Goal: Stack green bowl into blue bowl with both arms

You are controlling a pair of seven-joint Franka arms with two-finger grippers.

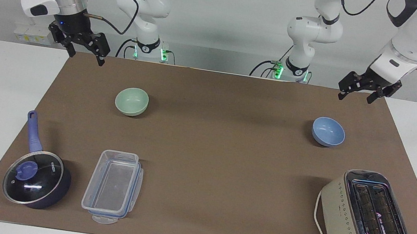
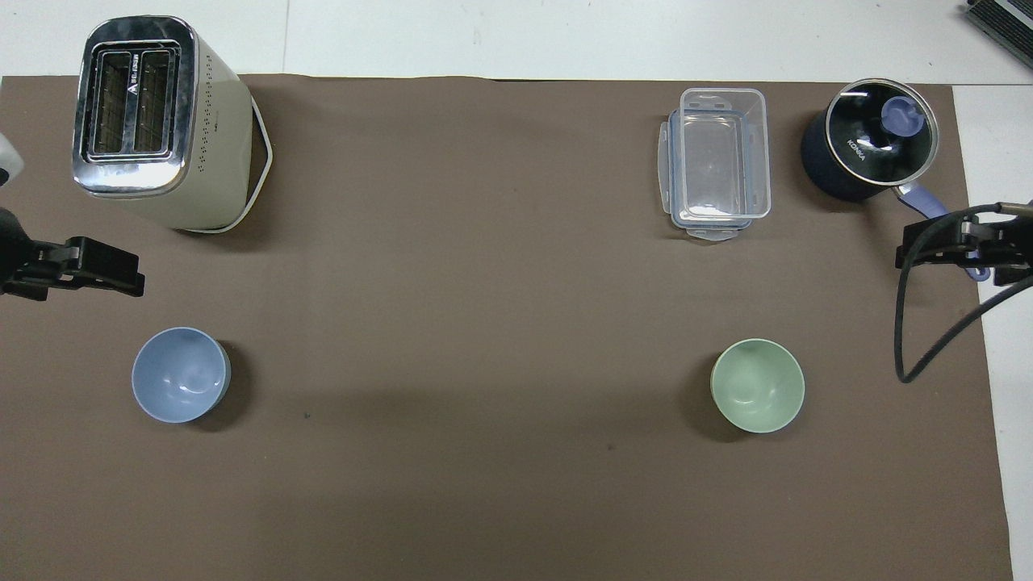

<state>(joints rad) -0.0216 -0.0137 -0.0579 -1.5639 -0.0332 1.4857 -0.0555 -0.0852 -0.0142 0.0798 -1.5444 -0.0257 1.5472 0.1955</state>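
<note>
The green bowl [image 1: 132,101] [image 2: 757,386] stands upright and empty on the brown mat [image 1: 217,167], toward the right arm's end. The blue bowl [image 1: 328,131] [image 2: 179,374] stands upright and empty toward the left arm's end, about level with the green one. My right gripper [image 1: 86,57] [image 2: 916,246] hangs open in the air over the mat, apart from the green bowl. My left gripper [image 1: 355,97] [image 2: 133,278] hangs open over the mat, apart from the blue bowl. Neither gripper holds anything.
Farther from the robots stand a cream toaster [image 1: 366,216] [image 2: 153,121] at the left arm's end, a clear plastic container [image 1: 113,187] [image 2: 717,161], and a dark blue lidded saucepan [image 1: 36,180] [image 2: 867,141] at the right arm's end.
</note>
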